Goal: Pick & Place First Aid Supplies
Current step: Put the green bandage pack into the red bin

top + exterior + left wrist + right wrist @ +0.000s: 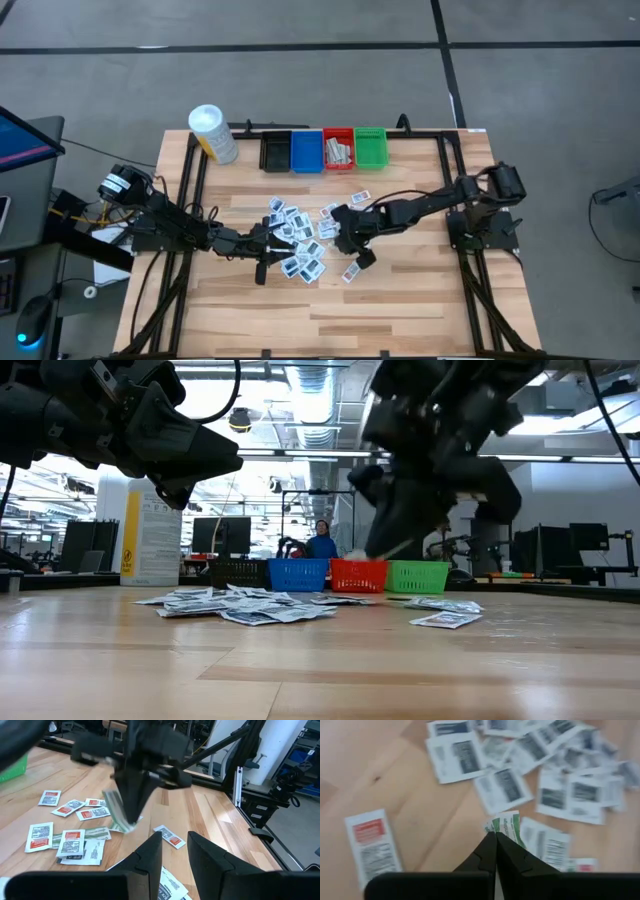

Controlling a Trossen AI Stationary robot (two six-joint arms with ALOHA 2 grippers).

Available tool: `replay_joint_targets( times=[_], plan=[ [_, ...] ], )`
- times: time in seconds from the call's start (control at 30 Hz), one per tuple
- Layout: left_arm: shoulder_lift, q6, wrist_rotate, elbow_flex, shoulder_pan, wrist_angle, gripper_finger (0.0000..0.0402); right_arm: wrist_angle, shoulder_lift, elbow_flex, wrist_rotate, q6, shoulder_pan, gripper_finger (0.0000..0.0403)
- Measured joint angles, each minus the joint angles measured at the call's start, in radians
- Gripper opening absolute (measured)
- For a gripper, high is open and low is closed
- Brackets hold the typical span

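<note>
Wooden tabletop (pixel 400 290) carries the first aid supplies (pixel 300 240) scattered mid-table, near the bins (pixel 323 149). My right gripper (pixel 495 837) has its jaws pressed together on the edge of a green-and-white packet (pixel 506 826); left gripper (pixel 175 845) hovers beside the pile, jaws partly spread. I judge the packets light, thin and floppy, so an edge pinch suits them.

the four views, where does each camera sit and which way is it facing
High view: above the table, looking straight down; both arms reach in over the scattered packets, bins behind them.
Low view: at table-top height, looking level across the packets to the bins and room; both arms hang in from above.
Left wrist view: on the left arm, looking past the left hand at the right hand pinching a green packet.
Right wrist view: on the right arm, looking down past its shut fingers at that packet.
Shared: both wrist views show the green packet.
</note>
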Motion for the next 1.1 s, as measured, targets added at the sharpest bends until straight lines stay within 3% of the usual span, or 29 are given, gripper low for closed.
replay_joint_targets(
  times=[0.43,0.83,1.1],
  plan=[
    [0.000,0.000,0.000,0.000,0.000,0.000,0.0093,0.105,-0.103,0.002,0.226,-0.061,-0.126,0.0001],
    [0.000,0.000,0.000,0.000,0.000,0.000,0.0093,0.369,-0.091,0.004,0.224,0.106,-0.361,0.0001],
    [0.000,0.002,0.000,0.000,0.000,0.000,0.0093,0.411,-0.039,0.000,0.220,0.216,-0.502,0.0001]
  ],
)
